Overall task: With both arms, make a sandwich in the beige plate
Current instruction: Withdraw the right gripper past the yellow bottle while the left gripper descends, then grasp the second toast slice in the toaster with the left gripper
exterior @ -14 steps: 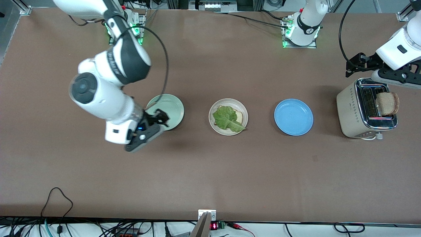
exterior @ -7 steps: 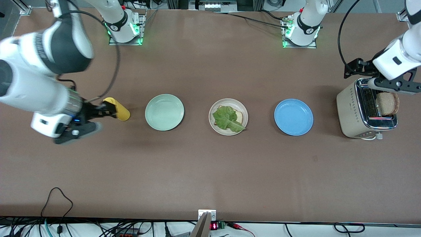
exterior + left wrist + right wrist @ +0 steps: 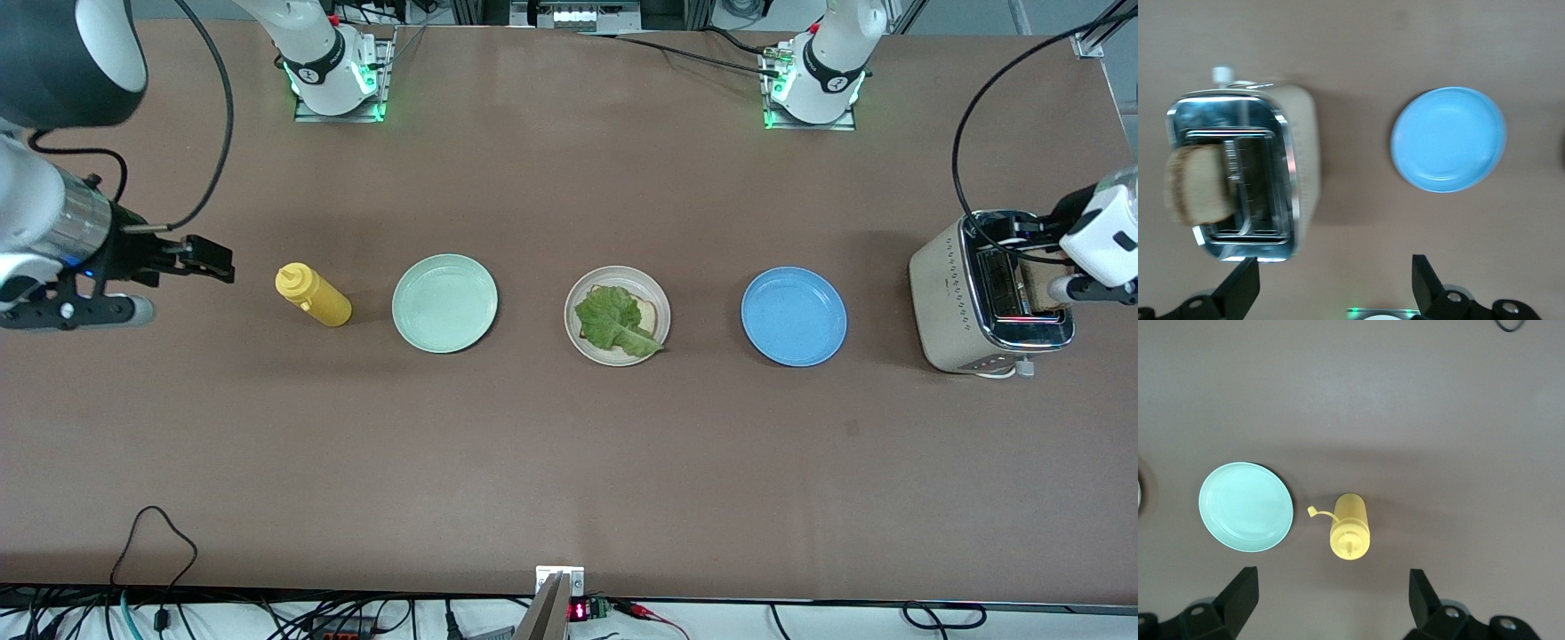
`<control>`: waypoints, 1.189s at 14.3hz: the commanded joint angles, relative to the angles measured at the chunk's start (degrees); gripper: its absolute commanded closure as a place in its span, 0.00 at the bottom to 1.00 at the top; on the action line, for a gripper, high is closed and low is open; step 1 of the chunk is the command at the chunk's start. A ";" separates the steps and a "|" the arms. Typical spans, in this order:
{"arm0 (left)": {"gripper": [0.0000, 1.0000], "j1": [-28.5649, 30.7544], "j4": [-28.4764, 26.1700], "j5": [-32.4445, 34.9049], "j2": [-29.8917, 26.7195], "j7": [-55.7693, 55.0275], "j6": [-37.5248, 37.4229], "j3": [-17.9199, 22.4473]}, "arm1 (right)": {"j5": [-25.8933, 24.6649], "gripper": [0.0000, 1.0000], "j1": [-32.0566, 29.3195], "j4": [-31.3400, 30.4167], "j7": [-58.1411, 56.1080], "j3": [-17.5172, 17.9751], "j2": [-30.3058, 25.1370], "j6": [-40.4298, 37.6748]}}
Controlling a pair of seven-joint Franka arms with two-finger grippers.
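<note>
The beige plate (image 3: 617, 316) sits mid-table and holds a bread slice (image 3: 649, 313) with a crinkled green lettuce leaf (image 3: 612, 322) lying on top. A second bread slice (image 3: 1197, 185) stands up out of a slot of the toaster (image 3: 969, 307) at the left arm's end. My left gripper (image 3: 1335, 288) hangs open and empty high above the toaster. My right gripper (image 3: 212, 260) hangs open and empty over the table beside the yellow bottle, at the right arm's end; between its fingers (image 3: 1241, 597) shows bare table.
A yellow squeeze bottle (image 3: 313, 296) stands beside the pale green plate (image 3: 444, 303). A blue plate (image 3: 794, 316) lies between the beige plate and the toaster. Cables run along the table edge nearest the front camera.
The right arm swung from over the green plate out to its end of the table, uncovering the yellow bottle. The left gripper shifted across the toaster top. Both stayed open.
</note>
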 commanded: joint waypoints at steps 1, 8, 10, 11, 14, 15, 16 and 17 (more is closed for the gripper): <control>0.00 1.36 2.27 5.08 2.70 1.63 -1.27 -0.22 | -1.02 0.00 -4.73 -6.19 4.86 4.18 -6.42 0.07; 0.00 11.56 -1.84 5.01 6.13 16.31 10.14 -0.57 | -1.11 0.00 -5.27 -18.00 7.53 4.63 -15.94 6.13; 0.00 13.84 -5.01 3.53 6.13 20.34 15.23 -0.66 | -1.11 0.00 -5.19 -18.35 7.53 4.63 -16.73 6.13; 0.00 15.07 -6.59 2.39 6.13 22.28 17.78 -0.66 | -1.03 0.00 -5.01 -18.26 7.35 4.37 -16.73 6.22; 0.00 16.84 -8.88 1.94 5.96 23.97 19.29 -0.75 | -0.94 0.00 -4.48 -17.82 6.74 3.58 -16.47 6.05; 0.00 17.45 -9.41 1.85 5.96 24.06 19.82 -0.75 | -1.02 0.00 -3.18 -17.73 6.82 2.36 -16.47 5.96; 0.00 17.81 -10.11 1.85 5.96 24.06 20.17 -0.83 | -0.94 0.00 -2.38 -17.39 6.74 1.39 -16.47 5.70; 0.00 17.98 -10.29 1.76 5.96 24.06 20.18 -0.83 | -0.85 0.00 -2.20 -17.30 6.82 0.94 -16.29 5.95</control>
